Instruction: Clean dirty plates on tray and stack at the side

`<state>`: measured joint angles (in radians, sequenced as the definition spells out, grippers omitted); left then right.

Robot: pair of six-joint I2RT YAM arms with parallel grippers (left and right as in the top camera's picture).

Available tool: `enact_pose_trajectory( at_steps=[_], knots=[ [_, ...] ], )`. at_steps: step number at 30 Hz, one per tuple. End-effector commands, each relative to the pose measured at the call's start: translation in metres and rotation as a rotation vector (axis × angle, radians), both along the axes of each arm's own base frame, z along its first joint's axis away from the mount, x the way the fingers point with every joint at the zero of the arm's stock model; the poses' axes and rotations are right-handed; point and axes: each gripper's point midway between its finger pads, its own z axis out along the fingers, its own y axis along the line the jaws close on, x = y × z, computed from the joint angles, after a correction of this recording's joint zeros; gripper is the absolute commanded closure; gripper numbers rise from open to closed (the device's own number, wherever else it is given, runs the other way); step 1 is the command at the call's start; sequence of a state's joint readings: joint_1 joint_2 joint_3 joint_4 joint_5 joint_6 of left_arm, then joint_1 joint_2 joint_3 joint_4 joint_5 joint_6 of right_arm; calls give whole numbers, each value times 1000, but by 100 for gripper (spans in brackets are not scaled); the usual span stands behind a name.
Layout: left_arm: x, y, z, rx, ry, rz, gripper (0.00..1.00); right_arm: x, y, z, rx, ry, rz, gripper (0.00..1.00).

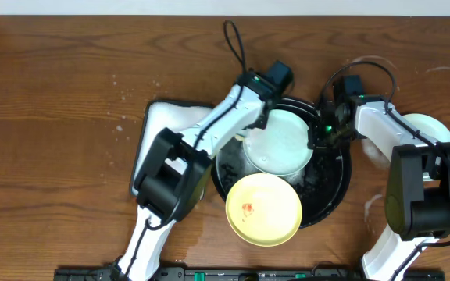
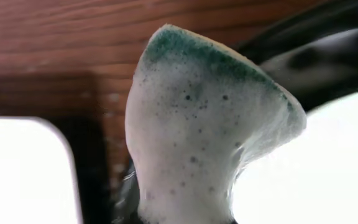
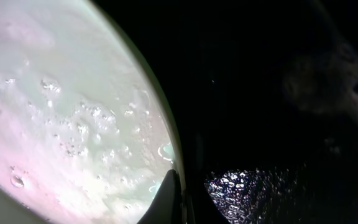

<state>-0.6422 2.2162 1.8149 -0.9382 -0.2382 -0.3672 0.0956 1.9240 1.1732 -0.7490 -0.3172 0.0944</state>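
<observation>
Closest to my left wrist camera, my left pincer (image 1: 255, 133) is clenched on a sponge (image 2: 197, 124). The sponge is squeezed narrow at the bottom and fans out above. It is coated in thick white foam flecked with tiny bubbles, with its rough green face showing along the top edge. The pincer's own fingers lie below the edge of that view.

Closest to my right wrist camera, one black fingertip (image 3: 166, 199) of my right pincer (image 1: 316, 134) presses against the thin rim of the mint-green plate (image 3: 73, 112). The pincer is clamped shut on that rim. The plate's surface is smooth, glossy and smeared with bubbly suds.

Below the plate is the tray (image 3: 272, 93), a wide, round, black basin with a patch of glistening foam on it.

From overhead, the yellow plate (image 1: 263, 208) lies nearest, overlapping the tray's front rim, with a small red stain left of its centre. Behind it, the mint-green plate sits inside the tray between my two pincers.

To the left, a white dish (image 1: 162, 125) with rounded corners rests on the brown wooden table (image 1: 53, 94). To the right, a third plate (image 1: 428, 123), pale and round, lies outside the tray and is partly hidden by my right arm.
</observation>
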Motion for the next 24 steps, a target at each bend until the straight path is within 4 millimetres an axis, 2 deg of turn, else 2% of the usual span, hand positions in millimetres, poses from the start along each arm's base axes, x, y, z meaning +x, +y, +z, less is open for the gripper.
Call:
enact_pose_trajectory(
  at_steps=[1, 3, 4, 7, 9, 10, 12, 13, 15, 21, 24],
  knots=[
    [0, 7, 55, -96, -35, 12, 92, -14, -16, -21, -91, 52, 18, 99],
    [-8, 21, 75, -113, -17, 33, 92, -12, -16, -21, -91, 48, 18, 99],
    [-13, 37, 88, -109, -8, 56, 92, -12, -16, -21, -91, 46, 18, 99],
    [-23, 76, 103, -80, 33, 123, 92, -11, -17, -21, -96, 42, 18, 99],
    [-27, 101, 104, -58, 70, 176, 92, -9, -20, -20, -115, 36, 16, 99],
    [-30, 125, 101, -40, 107, 232, 92, -7, -25, -14, -143, 21, 14, 99],
    [-32, 145, 92, -28, 136, 280, 92, -3, -29, -3, -173, -7, 9, 99],
    [-33, 157, 85, -24, 154, 312, 92, 0, -31, 9, -200, -40, 5, 99],
    [-37, 169, 71, -41, 190, 352, 92, 4, -34, 29, -252, -100, 3, 99],
    [-56, 183, 28, -137, 300, 432, 92, 8, -31, 95, -479, -323, 64, 99],
    [-63, 184, 18, -138, 325, 438, 92, 6, -29, 127, -638, -438, 96, 99]
  ],
)
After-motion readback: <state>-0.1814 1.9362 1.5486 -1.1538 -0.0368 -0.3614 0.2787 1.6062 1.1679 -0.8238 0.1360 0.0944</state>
